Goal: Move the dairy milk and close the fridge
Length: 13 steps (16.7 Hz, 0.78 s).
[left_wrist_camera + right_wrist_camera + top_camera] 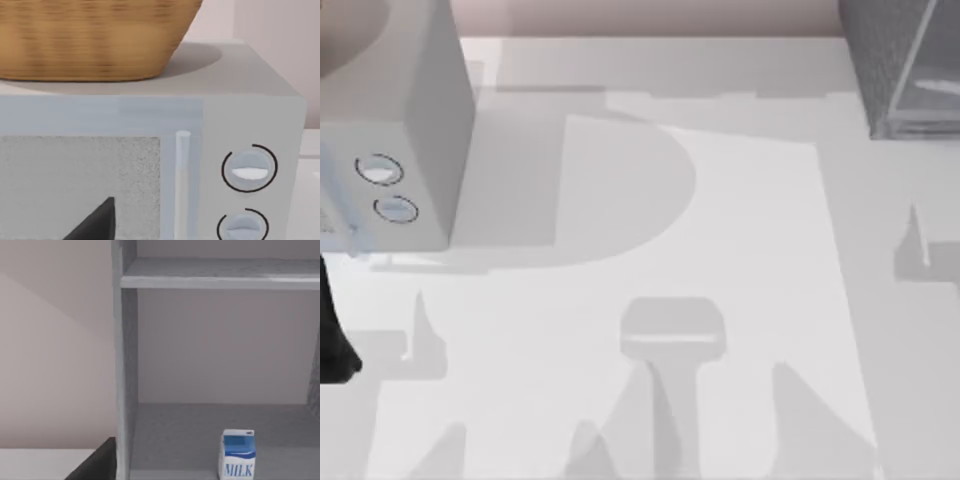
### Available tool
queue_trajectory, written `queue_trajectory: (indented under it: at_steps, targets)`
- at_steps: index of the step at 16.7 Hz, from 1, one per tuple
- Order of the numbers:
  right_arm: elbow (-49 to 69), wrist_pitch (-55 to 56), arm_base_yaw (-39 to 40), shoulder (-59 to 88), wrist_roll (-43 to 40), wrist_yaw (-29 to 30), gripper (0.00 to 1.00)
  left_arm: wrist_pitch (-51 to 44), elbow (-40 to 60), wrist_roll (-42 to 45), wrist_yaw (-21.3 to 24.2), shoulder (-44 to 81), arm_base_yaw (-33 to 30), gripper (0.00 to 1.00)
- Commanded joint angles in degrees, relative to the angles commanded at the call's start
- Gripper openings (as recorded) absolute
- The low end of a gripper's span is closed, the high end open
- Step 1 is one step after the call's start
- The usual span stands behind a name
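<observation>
While the right hand's spread cannot be told, one dark finger (95, 462) of it shows low in the right wrist view, just short of the fridge (125, 365). Beyond it, the dairy milk (238, 454) stands upright on the lower shelf (175, 440) inside. Left hand: spread cannot be told; a dark fingertip (97, 222) faces the microwave (150, 115), basket (95, 37) on top.
</observation>
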Motion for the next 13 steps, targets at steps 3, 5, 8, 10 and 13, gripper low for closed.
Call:
queue_trajectory:
  at_steps: [3,5,8,10,13]
  targets:
    - [-9.13,-7.12,1.42,-16.17,-0.03,1.43,1.0,0.0,0.0,0.0,0.0,0.0,0.0,1.0]
    - [-14.24,-11.09,2.29,-24.79,-0.04,2.16,1.0,0.0,0.0,0.0,0.0,0.0,0.0,1.0]
    - [-19.8,-15.41,3.32,-33.54,-0.03,2.87,1.0,0.0,0.0,0.0,0.0,0.0,0.0,1.0]
    - [-21.72,-16.91,3.71,-36.35,-0.02,3.09,1.0,0.0,0.0,0.0,0.0,0.0,0.0,1.0]
    - [-22.07,-17.18,3.78,-36.86,-0.02,3.13,1.0,0.0,0.0,0.0,0.0,0.0,0.0,1.0]
